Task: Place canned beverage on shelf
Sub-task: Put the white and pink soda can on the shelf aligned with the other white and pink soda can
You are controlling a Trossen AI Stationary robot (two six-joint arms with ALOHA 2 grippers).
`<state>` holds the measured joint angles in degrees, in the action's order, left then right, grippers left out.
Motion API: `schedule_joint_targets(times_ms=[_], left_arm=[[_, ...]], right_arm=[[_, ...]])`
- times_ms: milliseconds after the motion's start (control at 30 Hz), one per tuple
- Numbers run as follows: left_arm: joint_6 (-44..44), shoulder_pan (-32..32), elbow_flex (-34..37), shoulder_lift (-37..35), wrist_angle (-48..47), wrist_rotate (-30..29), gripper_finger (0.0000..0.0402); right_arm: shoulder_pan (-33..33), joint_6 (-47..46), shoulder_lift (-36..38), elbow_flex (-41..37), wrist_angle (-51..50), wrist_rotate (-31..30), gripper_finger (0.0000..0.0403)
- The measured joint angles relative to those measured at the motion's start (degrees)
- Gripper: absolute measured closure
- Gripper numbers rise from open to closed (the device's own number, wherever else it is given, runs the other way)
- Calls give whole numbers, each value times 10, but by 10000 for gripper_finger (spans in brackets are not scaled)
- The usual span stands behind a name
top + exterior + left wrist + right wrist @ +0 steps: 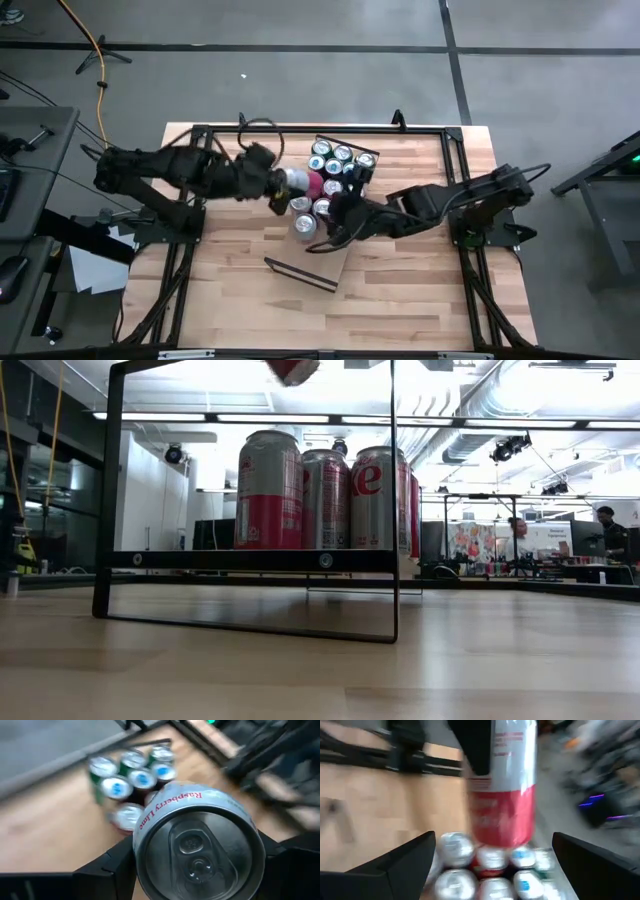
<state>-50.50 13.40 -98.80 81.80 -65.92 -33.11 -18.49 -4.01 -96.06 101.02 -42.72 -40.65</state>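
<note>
Table: we see the plank tabletop carrying the shelf and both arms.
Shelf: the light board with dark end rails lies mid-table, angled; one half is bare.
Shelf contents: a cluster of upright cans fills the far half, silver tops up; in the low view they stand in a row behind the rail.
Held can: a silver-and-red can marked "Raspberry Lime" hangs on its side above the cluster's left edge.
Left gripper: clamped on the can's body, lid facing its camera.
Right gripper: fingers spread wide, nothing between them, just beside the held can, over the cluster.
</note>
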Motion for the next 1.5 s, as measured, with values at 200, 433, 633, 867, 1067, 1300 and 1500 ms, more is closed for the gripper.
schedule_joint_targets(times_ms=[200, 433, 633, 867, 1067, 1300, 1500], left_arm=[[-60, -87, 0, -7, 114, 158, 199], [-76, -139, 0, -7, 132, 217, 198], [-64, -139, 0, -3, 137, 211, 198], [-54, -139, 0, 7, 136, 212, 197], [-51, -139, 0, 9, 138, 212, 195], [-35, -140, 0, 9, 149, 215, 170], [4, -148, 0, 8, 163, 232, 151]], right_arm=[[0, 104, -48, 24, 33, -145, 18], [9, 144, -65, 32, 78, -204, 18], [23, 138, -62, 32, 114, -187, 18], [40, 134, -62, 32, 142, -171, 18], [46, 129, -62, 32, 138, -169, 71], [46, 134, -62, 32, 138, -177, 135], [42, 141, -58, 32, 128, -190, 135]])
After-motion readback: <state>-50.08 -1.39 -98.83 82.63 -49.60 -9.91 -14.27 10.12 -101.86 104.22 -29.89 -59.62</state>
